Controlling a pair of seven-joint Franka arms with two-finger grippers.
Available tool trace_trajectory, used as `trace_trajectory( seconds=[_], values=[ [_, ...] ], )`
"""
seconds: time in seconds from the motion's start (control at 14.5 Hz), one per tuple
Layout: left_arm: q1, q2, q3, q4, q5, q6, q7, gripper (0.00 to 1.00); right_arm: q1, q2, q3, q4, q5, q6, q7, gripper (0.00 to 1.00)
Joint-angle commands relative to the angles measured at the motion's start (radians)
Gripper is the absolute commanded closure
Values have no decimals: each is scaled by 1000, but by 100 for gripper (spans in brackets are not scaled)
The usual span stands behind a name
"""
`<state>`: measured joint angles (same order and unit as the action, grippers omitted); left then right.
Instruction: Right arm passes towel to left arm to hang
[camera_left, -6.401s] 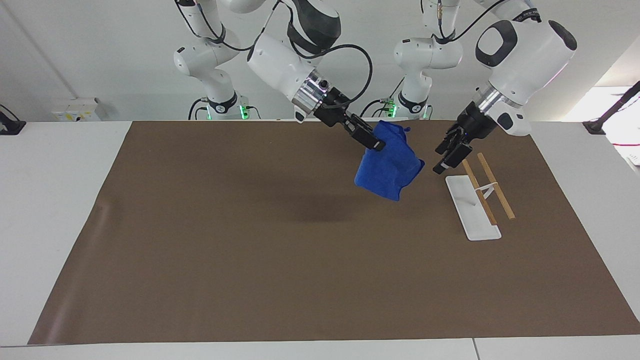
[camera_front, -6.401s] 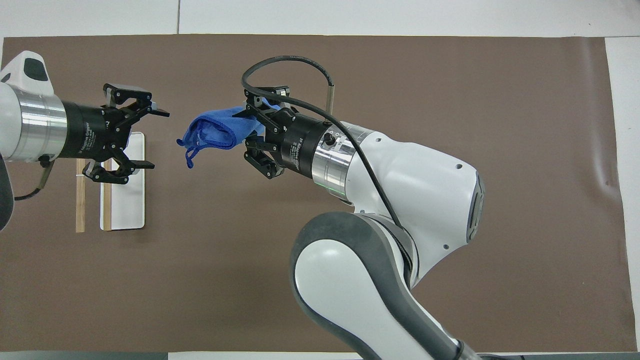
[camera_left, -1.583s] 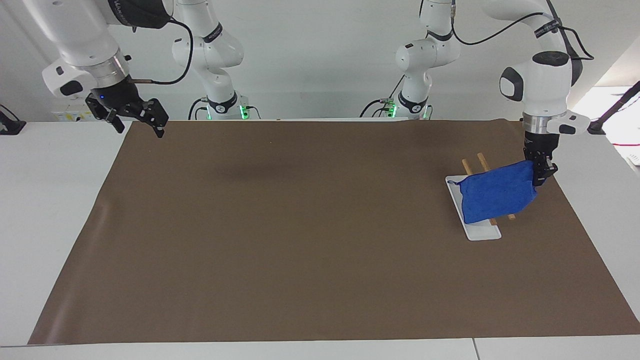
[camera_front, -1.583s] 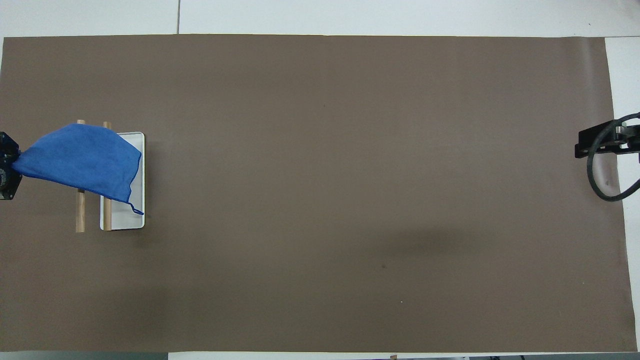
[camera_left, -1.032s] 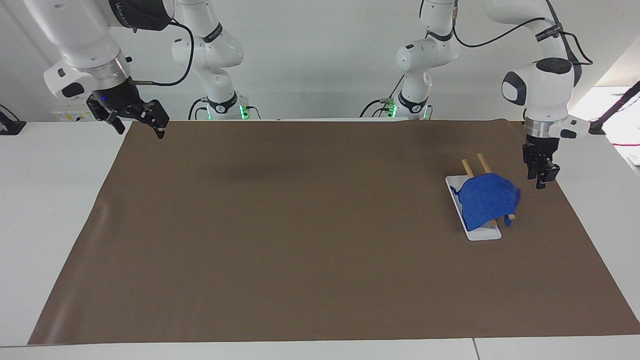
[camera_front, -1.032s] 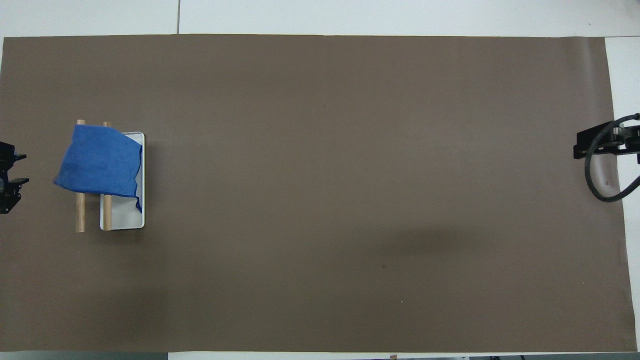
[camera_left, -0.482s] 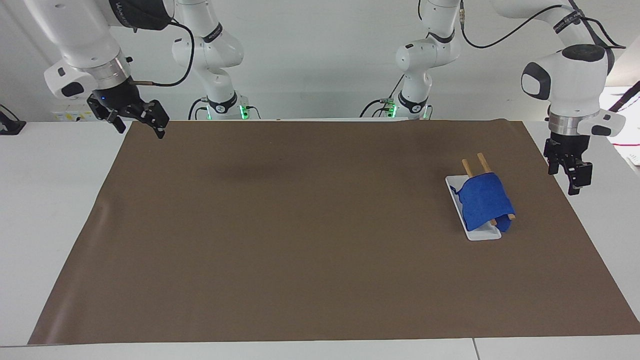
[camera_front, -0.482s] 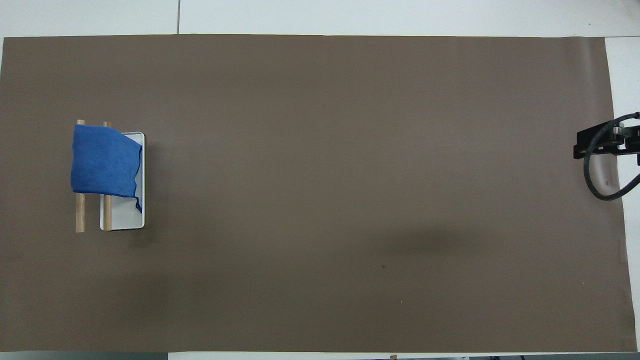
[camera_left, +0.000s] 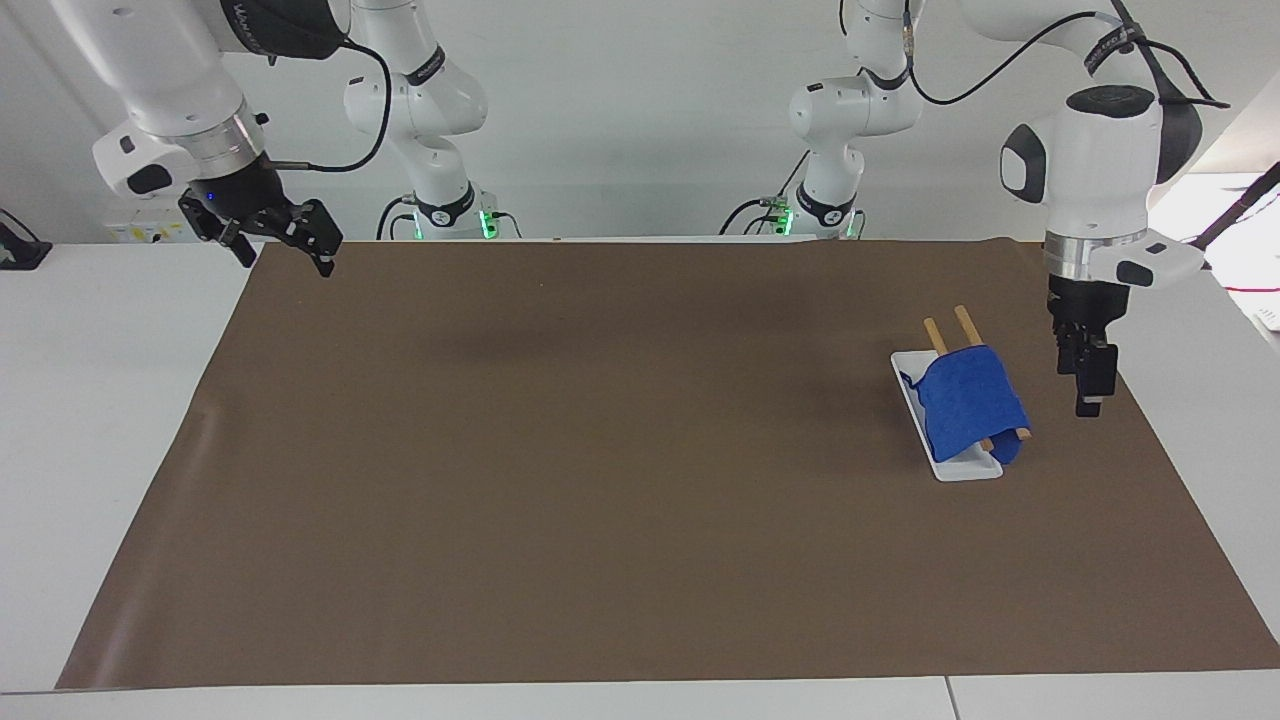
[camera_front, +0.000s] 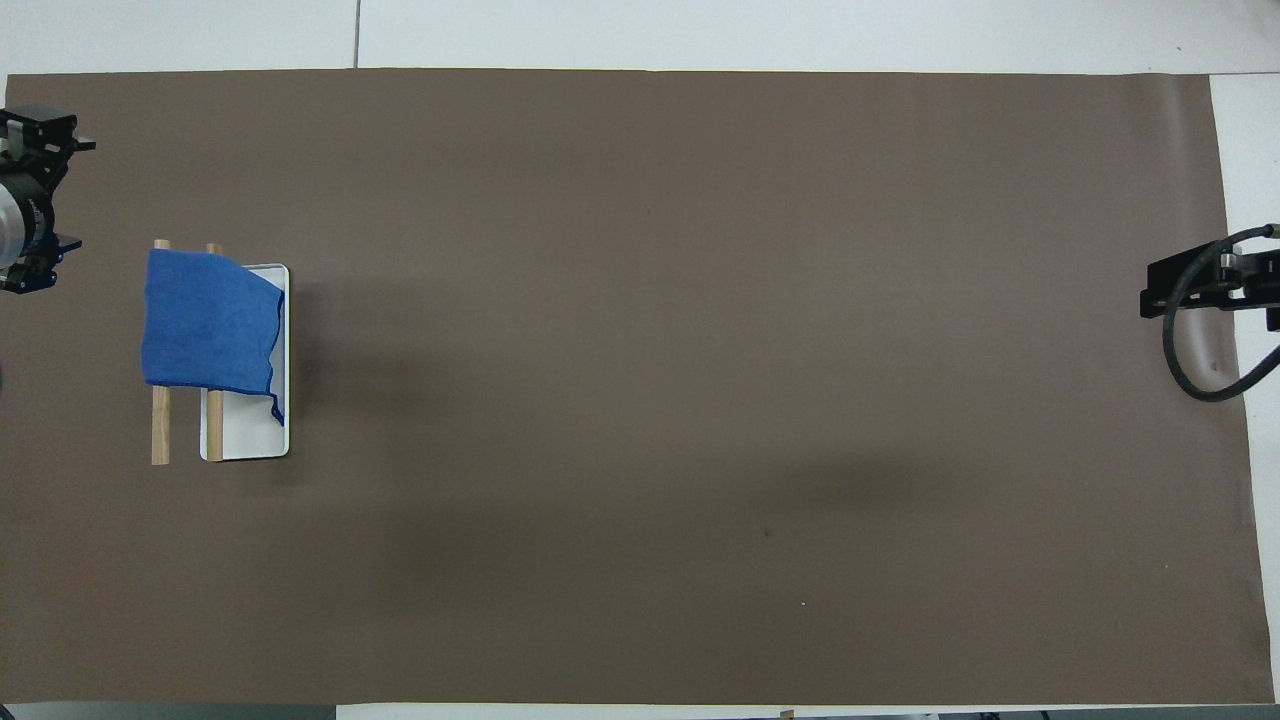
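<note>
A: Starting from our right gripper (camera_left: 283, 243): it hangs over the right arm's corner of the brown mat (camera_left: 560, 450), fingers spread wide, nothing in them.

B: Yep. The blue towel (camera_left: 968, 402) lies draped across both wooden rails of the rack (camera_left: 946, 330), over its white base (camera_left: 950, 467). Left gripper (camera_left: 1087, 385) hovers just beside it, empty and fully open.

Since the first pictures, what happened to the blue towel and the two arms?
The right gripper let go of the towel and pulled back to its table end. The left gripper took it, draped it over the wooden rack, released it and hangs beside it. The rack and brown mat stayed put.
</note>
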<state>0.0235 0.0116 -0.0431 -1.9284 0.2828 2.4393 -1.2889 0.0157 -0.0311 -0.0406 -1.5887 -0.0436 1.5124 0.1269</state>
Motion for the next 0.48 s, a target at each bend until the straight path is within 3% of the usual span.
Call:
trace_trajectory(
  seconds=[0.0,0.41],
  values=[
    [-34,21,11,72,-39,-29,133,0,-10,-13,7,-13,21,6,11,0],
    [-39,8,0,175,-186,-155,357,0,-8,-15,7,-14,21,8,11,0]
  ],
)
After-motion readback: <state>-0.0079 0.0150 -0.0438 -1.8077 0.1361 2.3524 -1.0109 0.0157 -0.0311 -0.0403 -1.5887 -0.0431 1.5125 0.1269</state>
